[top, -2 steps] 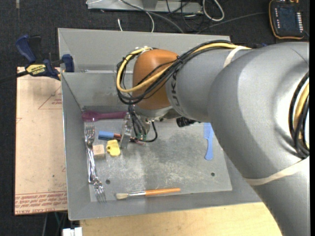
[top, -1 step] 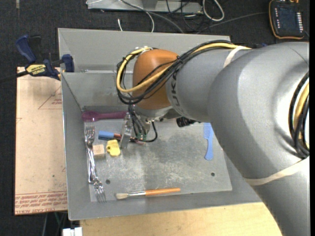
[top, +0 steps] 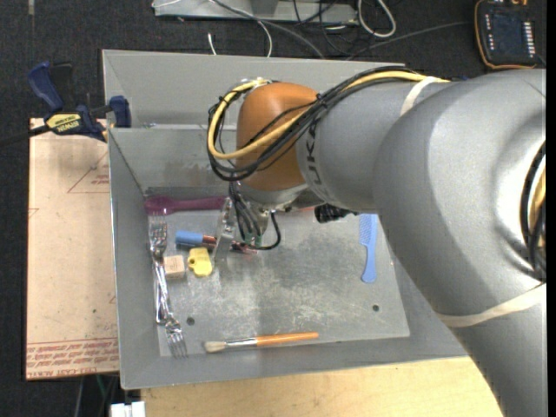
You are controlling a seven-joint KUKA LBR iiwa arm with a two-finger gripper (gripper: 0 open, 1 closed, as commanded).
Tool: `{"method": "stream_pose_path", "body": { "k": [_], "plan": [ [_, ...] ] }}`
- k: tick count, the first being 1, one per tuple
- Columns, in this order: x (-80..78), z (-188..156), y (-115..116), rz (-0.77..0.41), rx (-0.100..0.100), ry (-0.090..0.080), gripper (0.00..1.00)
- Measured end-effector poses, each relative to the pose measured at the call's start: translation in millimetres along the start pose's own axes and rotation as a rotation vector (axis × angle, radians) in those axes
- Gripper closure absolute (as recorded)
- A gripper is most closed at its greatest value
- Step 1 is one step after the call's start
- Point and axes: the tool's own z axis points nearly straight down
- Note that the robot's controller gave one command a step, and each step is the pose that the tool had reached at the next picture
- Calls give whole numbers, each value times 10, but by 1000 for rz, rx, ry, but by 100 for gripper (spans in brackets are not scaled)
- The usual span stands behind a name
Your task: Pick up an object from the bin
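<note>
Currently poised with gripper (top: 231,234) just beside yellow piece (top: 201,263), likely lining up a grab. Impossible to say whether spread or clamped.

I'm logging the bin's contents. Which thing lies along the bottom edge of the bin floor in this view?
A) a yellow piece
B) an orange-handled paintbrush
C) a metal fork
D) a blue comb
B: the orange-handled paintbrush lies flat along the bottom edge of the bin floor, bristles to the left.
</note>
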Motion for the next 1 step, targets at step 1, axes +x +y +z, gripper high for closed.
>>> {"method": "stream_pose_path", "body": {
  "k": [1],
  "plan": [
    [1, -422, 1, 0, 0, 1, 100]
  ]
}}
